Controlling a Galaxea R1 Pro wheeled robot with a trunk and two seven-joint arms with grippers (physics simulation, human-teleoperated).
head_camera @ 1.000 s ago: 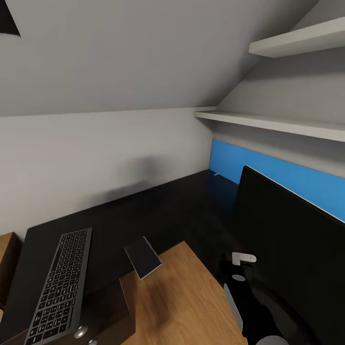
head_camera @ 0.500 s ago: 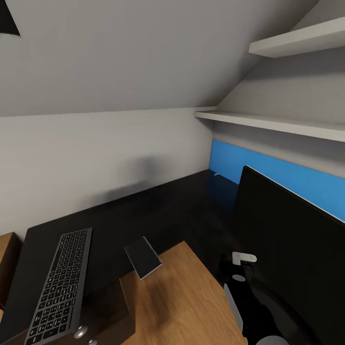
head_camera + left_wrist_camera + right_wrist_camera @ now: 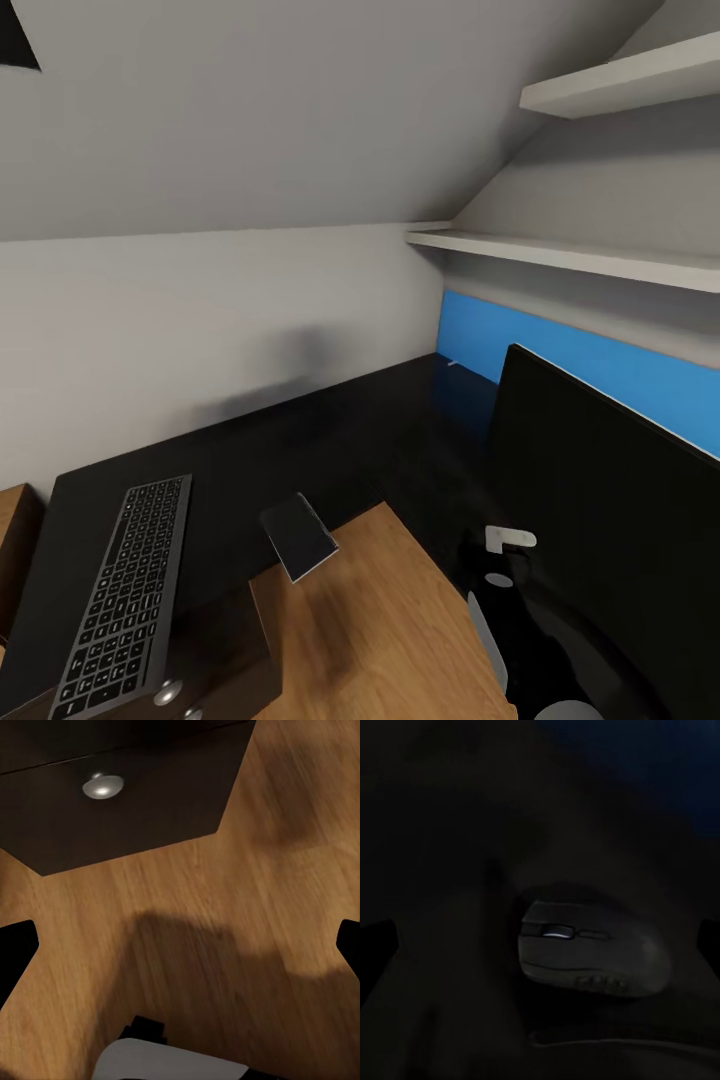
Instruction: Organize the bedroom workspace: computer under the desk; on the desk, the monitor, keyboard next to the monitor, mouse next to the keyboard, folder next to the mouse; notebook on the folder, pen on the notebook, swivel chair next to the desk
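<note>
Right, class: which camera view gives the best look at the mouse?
The right wrist view. The mouse sits near the middle of that picture, its wheel and buttons visible, though the scene is very dark. In the head view, the monitor covers that side of the desk. The left wrist view looks down at wooden floor.

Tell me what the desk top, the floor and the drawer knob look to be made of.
The desk top looks like glossy black laminate or lacquer: it faintly mirrors the blue panel. The floor looks like matte wood planking, with visible warm grain. The drawer knob looks like brushed metal, silver with a soft highlight. As renders, these are looks only.
</note>
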